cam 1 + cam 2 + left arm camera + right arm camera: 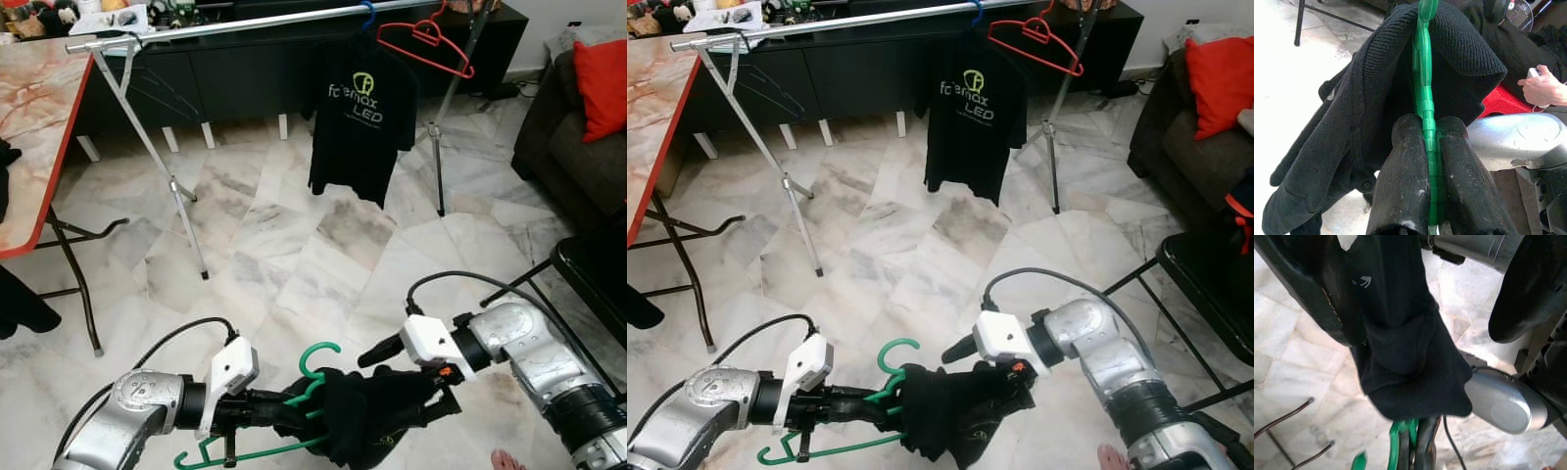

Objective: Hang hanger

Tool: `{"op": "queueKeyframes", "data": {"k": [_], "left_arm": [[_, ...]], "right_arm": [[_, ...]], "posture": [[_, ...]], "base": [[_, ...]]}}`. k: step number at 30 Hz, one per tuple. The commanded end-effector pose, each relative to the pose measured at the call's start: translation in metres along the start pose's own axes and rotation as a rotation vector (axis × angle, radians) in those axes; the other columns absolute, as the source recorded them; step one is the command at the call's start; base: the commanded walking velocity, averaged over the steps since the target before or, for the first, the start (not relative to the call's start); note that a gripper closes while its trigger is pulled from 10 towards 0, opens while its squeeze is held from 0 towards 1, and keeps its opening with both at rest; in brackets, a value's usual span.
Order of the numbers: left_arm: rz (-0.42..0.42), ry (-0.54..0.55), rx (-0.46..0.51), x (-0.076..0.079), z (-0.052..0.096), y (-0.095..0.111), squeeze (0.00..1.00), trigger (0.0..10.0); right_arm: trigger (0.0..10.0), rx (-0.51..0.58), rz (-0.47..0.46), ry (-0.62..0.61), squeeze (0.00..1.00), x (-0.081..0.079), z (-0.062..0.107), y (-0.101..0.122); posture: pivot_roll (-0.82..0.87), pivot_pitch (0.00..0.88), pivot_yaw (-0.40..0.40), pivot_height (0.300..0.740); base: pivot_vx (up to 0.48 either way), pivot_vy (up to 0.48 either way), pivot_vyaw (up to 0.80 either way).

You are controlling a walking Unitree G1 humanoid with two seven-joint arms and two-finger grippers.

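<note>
The left tool (1430,161) pinches the green hanger (315,377) steady while the right tool (402,377), fingers spread, arranges the black garment (367,416) on it.

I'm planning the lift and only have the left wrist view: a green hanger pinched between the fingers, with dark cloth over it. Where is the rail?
Observer: The rail stands ahead across the marble floor, beyond the left end effector that clamps the green hanger.
Operator: What is the right arm doing?
Observer: The right end effector is open, with one finger on either side of the black garment draped on the hanger.
</note>
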State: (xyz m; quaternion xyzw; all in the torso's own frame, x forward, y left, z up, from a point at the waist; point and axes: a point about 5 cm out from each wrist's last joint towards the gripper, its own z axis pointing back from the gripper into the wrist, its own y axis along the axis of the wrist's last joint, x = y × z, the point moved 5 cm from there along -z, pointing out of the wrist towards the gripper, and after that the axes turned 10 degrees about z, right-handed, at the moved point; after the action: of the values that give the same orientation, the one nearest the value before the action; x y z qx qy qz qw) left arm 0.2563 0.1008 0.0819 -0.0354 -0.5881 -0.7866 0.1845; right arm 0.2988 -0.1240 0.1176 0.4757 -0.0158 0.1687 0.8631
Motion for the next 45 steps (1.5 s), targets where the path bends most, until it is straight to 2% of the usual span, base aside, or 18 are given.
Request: {"op": "queueKeyframes", "data": {"k": [1, 8, 14, 21, 24, 25, 37, 45], "left_arm": [[-0.015, -0.026, 0.013, 0.003, 0.002, 0.007, 0.0, 10.0], [-0.024, -0.042, 0.016, 0.004, 0.001, 0.012, 0.0, 10.0], [-0.039, -0.063, 0.025, 0.008, 0.0, 0.018, 0.0, 10.0], [-0.054, -0.073, 0.038, 0.01, -0.005, 0.022, 0.0, 10.0], [-0.059, -0.075, 0.039, 0.01, -0.006, 0.023, 0.0, 10.0], [-0.06, -0.075, 0.041, 0.009, -0.007, 0.024, 0.0, 10.0], [-0.072, -0.083, 0.047, 0.009, -0.011, 0.028, 0.0, 10.0], [-0.092, -0.092, 0.057, 0.008, -0.015, 0.035, 0.0, 10.0]], "right_arm": [[10.0, 0.008, 0.019, 0.004, 0.0, 0.0, 0.003, 0.003], [10.0, -0.054, -0.005, 0.05, 0.0, -0.01, -0.012, -0.018], [10.0, -0.079, -0.005, -0.017, 0.0, -0.001, -0.024, -0.026], [10.0, -0.027, -0.032, -0.103, 0.0, 0.014, -0.03, -0.022], [10.0, -0.003, -0.051, -0.1, 0.0, 0.014, -0.031, -0.022], [0.0, 0.013, -0.065, -0.093, 0.0, 0.014, -0.031, -0.021], [0.0, -0.005, -0.118, -0.027, 0.0, 0.003, -0.031, -0.031], [0.0, 0.021, -0.159, 0.008, 0.0, -0.004, -0.034, -0.033]], "posture": [[-0.02, 0.214, 0.026, 0.721], [-0.01, 0.202, 0.022, 0.721], [0.0, 0.191, 0.015, 0.721], [0.0, 0.168, 0.002, 0.721], [0.0, 0.167, 0.001, 0.721], [0.0, 0.169, -0.003, 0.721], [0.0, 0.174, -0.009, 0.721], [0.01, 0.178, -0.013, 0.721]], "base": [[0.0, 0.0, 0.0], [0.0, 0.0, 0.0], [0.0, 0.0, 0.0], [0.0, 0.0, 0.0], [0.0, 0.0, 0.0], [0.0, 0.0, 0.0], [0.0, 0.0, 0.0], [0.0, 0.0, 0.0]]}}
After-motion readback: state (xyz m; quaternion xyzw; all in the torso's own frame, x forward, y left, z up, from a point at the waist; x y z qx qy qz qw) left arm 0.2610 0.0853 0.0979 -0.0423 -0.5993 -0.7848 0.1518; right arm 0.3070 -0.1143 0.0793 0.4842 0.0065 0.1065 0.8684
